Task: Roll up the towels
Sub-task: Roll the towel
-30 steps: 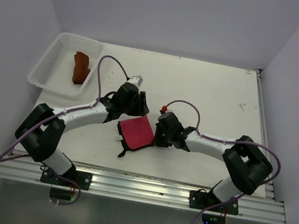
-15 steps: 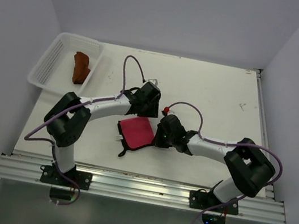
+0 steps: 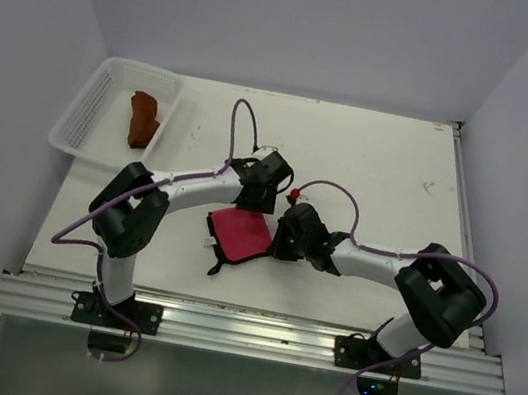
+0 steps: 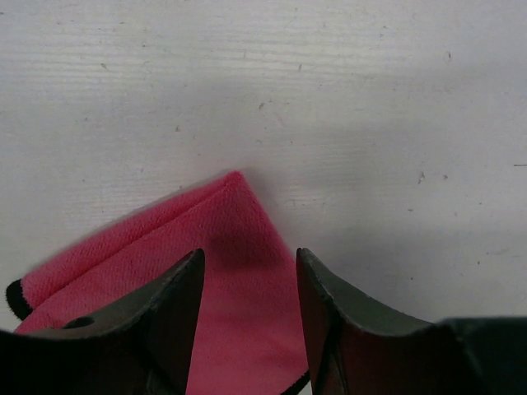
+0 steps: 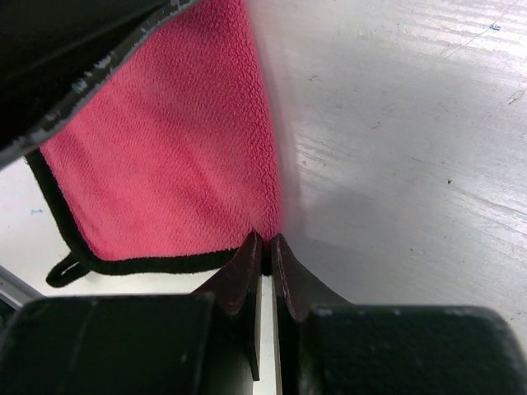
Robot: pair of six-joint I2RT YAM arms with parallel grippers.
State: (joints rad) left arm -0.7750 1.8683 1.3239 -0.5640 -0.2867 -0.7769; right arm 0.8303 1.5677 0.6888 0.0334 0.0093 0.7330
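The pink towel (image 3: 241, 232) lies flat on the table (image 3: 381, 166) between both arms. The left pincer (image 4: 247, 271) is spread, its fingers straddling the towel's far corner. The right pincer (image 5: 263, 243) is pressed together at the towel's dark-edged border; whether cloth is caught between the tips cannot be told. The orange-brown towel (image 3: 142, 118) sits bunched inside the white basket (image 3: 79, 121) at the table's far left corner.
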